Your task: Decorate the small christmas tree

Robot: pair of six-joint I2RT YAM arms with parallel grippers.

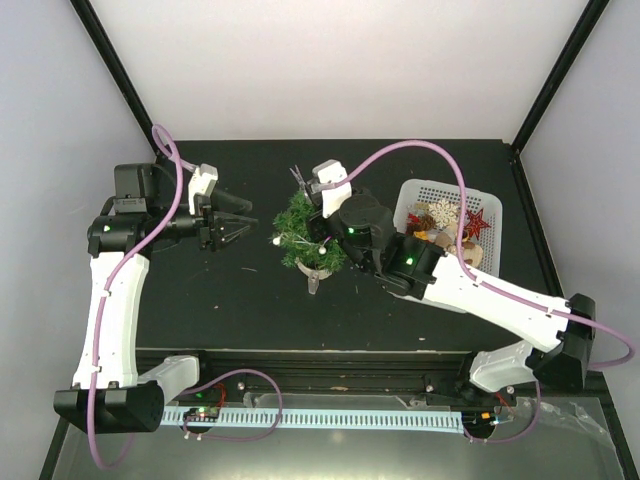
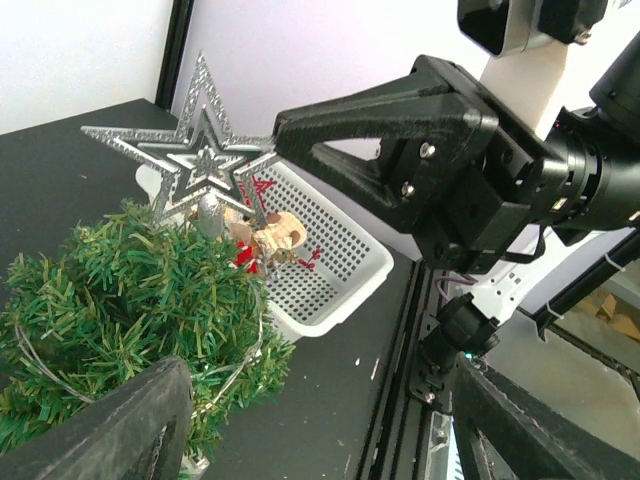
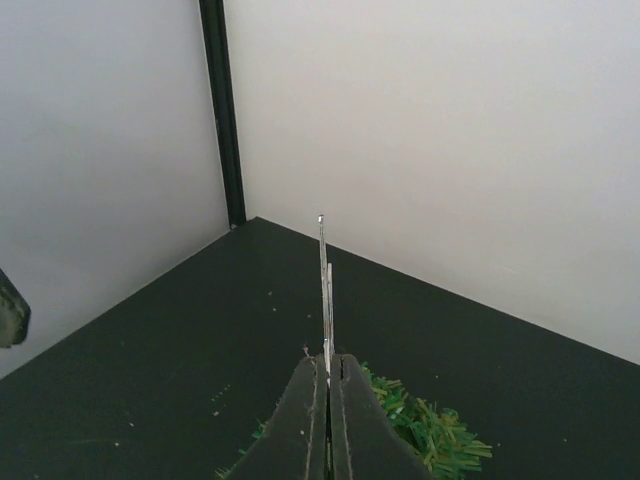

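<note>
The small christmas tree (image 1: 305, 240) stands mid-table in a white pot, with a thin light wire wound through it. My right gripper (image 1: 308, 192) is shut on a silver glitter star (image 1: 297, 177), which it holds upright at the treetop. The left wrist view shows the star (image 2: 205, 160) just above the green branches (image 2: 130, 300), pinched at one point by the right fingers (image 2: 320, 135). In the right wrist view the star (image 3: 325, 280) is seen edge-on, rising from the shut gripper (image 3: 328, 365). My left gripper (image 1: 235, 225) hangs open and empty to the left of the tree; in its own view it (image 2: 330, 425) faces the tree.
A white mesh basket (image 1: 415, 188) sits right of the tree, holding a red star (image 1: 478, 222), a white snowflake (image 1: 443, 212) and other ornaments. The right arm reaches across in front of it. White walls enclose the back and both sides.
</note>
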